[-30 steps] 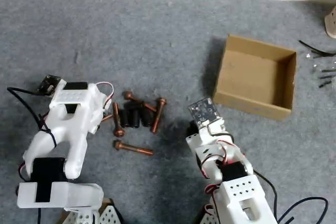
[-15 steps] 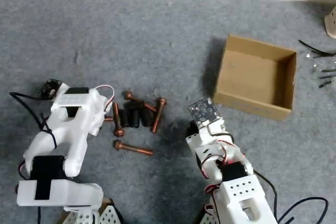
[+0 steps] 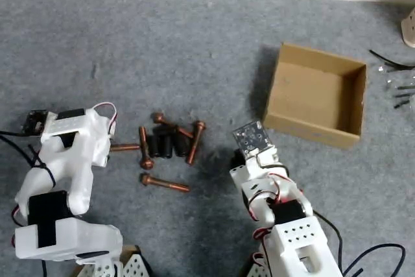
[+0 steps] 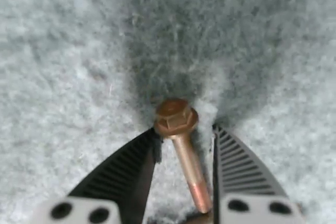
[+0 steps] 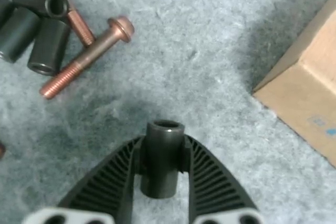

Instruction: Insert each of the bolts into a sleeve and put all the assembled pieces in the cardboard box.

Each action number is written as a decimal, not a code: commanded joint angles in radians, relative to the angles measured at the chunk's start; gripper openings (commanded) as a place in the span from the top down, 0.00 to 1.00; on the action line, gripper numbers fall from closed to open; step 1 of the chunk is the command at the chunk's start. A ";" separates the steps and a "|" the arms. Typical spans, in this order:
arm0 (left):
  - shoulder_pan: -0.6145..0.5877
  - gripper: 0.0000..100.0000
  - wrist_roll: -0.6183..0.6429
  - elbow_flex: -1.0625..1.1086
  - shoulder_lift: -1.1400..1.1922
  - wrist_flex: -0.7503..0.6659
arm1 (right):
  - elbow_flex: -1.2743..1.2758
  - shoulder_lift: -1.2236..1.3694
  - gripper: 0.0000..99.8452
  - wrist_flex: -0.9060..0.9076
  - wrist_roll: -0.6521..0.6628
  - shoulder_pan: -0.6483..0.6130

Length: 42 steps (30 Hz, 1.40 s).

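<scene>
The left fingers (image 4: 126,171) were part open around a copper bolt (image 4: 182,148) (head pointing outward); the right fingers (image 5: 210,177) clamped a black sleeve (image 5: 160,156).

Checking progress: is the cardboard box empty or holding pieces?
Empty: the high view shows the cardboard box open-topped with a bare floor, nothing inside.

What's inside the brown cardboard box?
The cardboard box looks empty: just its bare brown floor. Its near wall hides a strip of floor behind it.
</scene>
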 commanded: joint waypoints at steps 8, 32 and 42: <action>-0.048 0.85 0.006 -0.007 0.005 -0.015 | -0.002 -0.016 0.99 -0.036 0.012 0.013; -0.070 0.97 0.008 -0.008 -0.002 -0.017 | -0.002 -0.016 0.99 -0.036 0.012 0.013; -0.062 0.94 0.003 -0.047 -0.007 -0.015 | 0.004 -0.016 0.99 -0.036 0.012 0.015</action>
